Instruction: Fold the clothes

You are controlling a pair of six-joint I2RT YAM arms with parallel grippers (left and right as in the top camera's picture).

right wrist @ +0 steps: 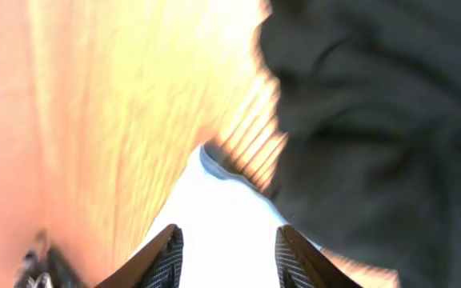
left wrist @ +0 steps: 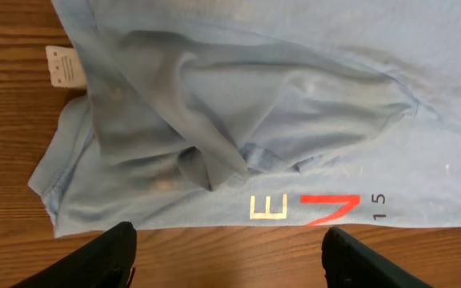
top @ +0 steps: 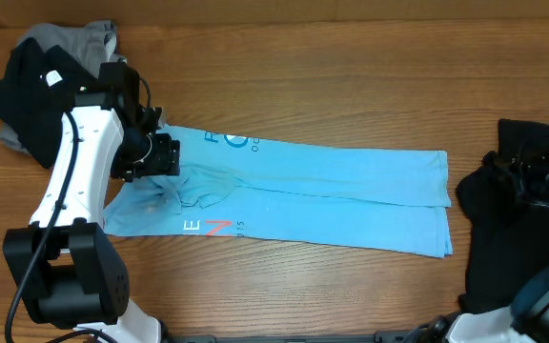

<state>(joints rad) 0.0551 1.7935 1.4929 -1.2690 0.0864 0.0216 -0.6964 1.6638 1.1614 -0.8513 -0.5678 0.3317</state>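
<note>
The light blue T-shirt (top: 332, 186) lies folded into a long band across the table, with white and red lettering (left wrist: 310, 208) near its front edge. My left gripper (top: 160, 157) hovers over its bunched left end. In the left wrist view the shirt (left wrist: 294, 104) shows rumpled folds, and the jaws (left wrist: 230, 256) are wide open and empty over bare wood. My right gripper (top: 498, 171) is at the shirt's right end, beside a black T-shirt (top: 503, 257). Its jaws (right wrist: 226, 256) are open over washed-out pale cloth (right wrist: 222, 200), with black cloth (right wrist: 374, 104) to the right.
A pile of black (top: 27, 95) and grey (top: 84, 43) shirts lies at the back left corner. A white label (left wrist: 64, 68) sticks out at the blue shirt's collar end. The wooden table (top: 351, 86) shows behind and in front of the shirt.
</note>
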